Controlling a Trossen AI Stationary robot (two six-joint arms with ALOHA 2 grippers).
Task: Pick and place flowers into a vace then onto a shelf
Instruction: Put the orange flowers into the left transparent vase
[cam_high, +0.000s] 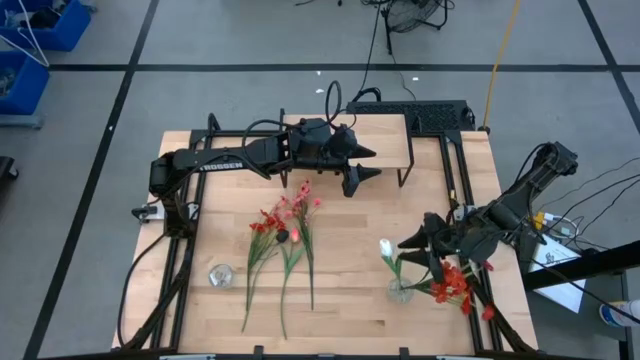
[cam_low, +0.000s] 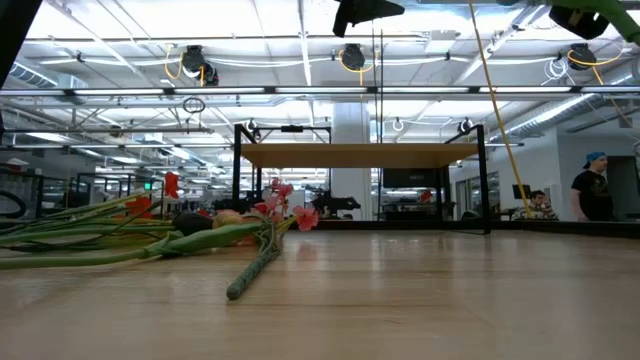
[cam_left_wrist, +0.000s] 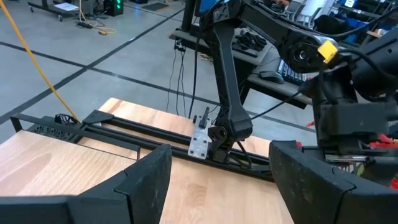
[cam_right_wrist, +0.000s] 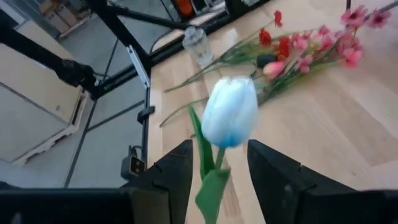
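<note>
Light wood tabletop (cam_high: 350, 290), pale and evenly grained. The flowers (cam_high: 285, 235) lay there with green stems, red and pink blossoms, 1 pink bud among them. The shelf (cam_high: 385, 140) showed the same light wood on black legs. Both arms were black, white lettering on the left one. By the right gripper (cam_right_wrist: 217, 171), black-fingered, a tulip (cam_right_wrist: 230, 112) showed white with a bluish tinge on a green stem. Red blossoms (cam_high: 452, 285) clustered by a clear glass vase (cam_high: 400, 291); another clear glass (cam_high: 221, 274) stood left.

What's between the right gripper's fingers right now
The right gripper is part open, with a white tulip seen between its fingers on a green stem; bud and a leaf show, while the lower stem is hidden below the fingers.
</note>
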